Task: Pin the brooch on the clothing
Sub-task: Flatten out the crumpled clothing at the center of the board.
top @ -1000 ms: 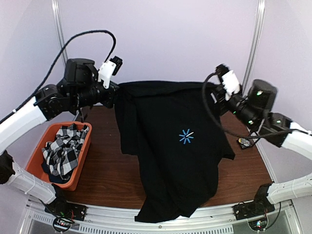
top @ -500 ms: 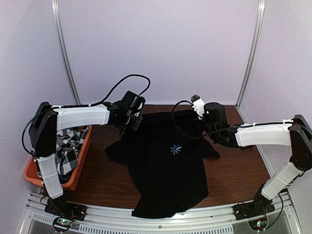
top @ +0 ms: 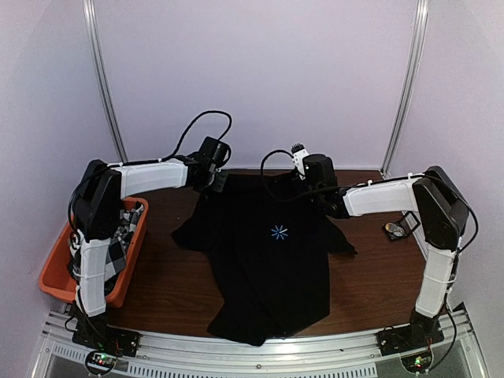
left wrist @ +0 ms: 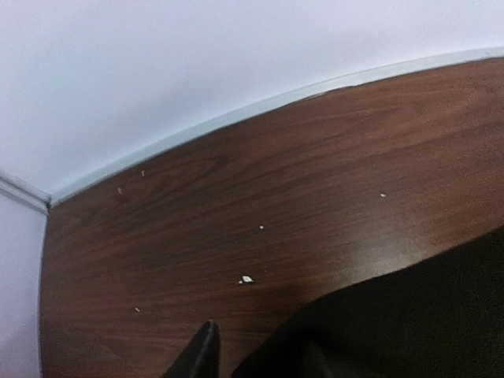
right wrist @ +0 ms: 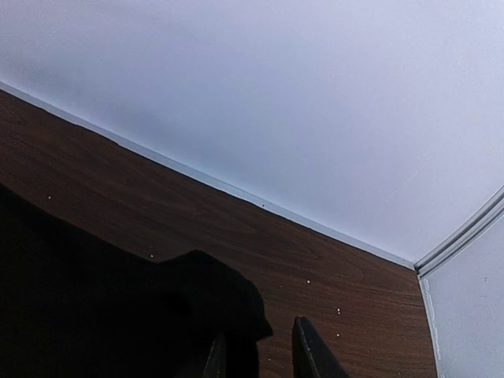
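The black T-shirt (top: 268, 268) lies spread on the table, its light-blue starburst print (top: 279, 231) facing up. My left gripper (top: 216, 181) is low at the shirt's far left shoulder. In the left wrist view one finger (left wrist: 201, 354) shows beside the cloth edge (left wrist: 409, 315), with wood between them; the cloth covers the other finger. My right gripper (top: 302, 179) is at the far right shoulder. Its jaws (right wrist: 264, 358) stand apart, with a fold of cloth (right wrist: 213, 299) against the left finger and bare wood beside it. The small brooch (top: 396, 230) lies on the table at the right.
An orange bin (top: 53, 274) holding the black-and-white checked cloth (top: 118, 248) stands at the left edge. The brown table (top: 378, 276) ends at a white back wall close behind both grippers. The shirt's hem hangs near the front rail.
Both arms have swung from holding the shirt up in the air to reaching low at the far edge. The shirt now lies flat and stretched along the table.
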You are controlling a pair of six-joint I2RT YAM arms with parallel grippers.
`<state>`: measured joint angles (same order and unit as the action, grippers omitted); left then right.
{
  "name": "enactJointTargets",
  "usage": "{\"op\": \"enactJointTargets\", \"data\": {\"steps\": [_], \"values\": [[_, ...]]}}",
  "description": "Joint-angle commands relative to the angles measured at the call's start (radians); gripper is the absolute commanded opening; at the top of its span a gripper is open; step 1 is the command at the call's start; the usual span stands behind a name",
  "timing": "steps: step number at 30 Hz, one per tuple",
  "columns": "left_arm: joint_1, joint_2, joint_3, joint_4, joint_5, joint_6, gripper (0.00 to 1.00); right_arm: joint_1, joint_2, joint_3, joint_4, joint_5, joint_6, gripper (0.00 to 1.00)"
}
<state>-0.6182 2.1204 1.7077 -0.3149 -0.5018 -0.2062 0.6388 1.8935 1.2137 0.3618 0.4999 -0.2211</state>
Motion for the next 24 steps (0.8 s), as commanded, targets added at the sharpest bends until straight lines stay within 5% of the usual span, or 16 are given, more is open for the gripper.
{"op": "enactJointTargets", "data": {"steps": [1,5,6,9,16,24], "values": [[0.013,0.108,0.099,-0.109,-0.078,-0.055,0.55,-0.009,0.021,0.083,-0.122,0.024,0.054,0.35],[0.041,0.085,0.142,-0.228,-0.063,-0.133,0.95,-0.009,-0.067,0.036,-0.224,0.011,0.087,0.58],[0.051,0.068,0.147,-0.252,-0.058,-0.156,0.97,-0.009,-0.099,0.022,-0.263,0.002,0.096,0.62],[0.085,0.0,0.132,-0.313,-0.036,-0.226,0.98,-0.01,-0.199,-0.031,-0.365,-0.021,0.114,0.77],[0.016,-0.238,-0.154,-0.212,0.194,-0.272,0.97,-0.008,-0.414,-0.203,-0.462,-0.223,0.196,0.76],[-0.08,-0.184,-0.318,-0.211,0.195,-0.318,0.93,-0.008,-0.377,-0.294,-0.443,-0.269,0.221,0.75]]}}
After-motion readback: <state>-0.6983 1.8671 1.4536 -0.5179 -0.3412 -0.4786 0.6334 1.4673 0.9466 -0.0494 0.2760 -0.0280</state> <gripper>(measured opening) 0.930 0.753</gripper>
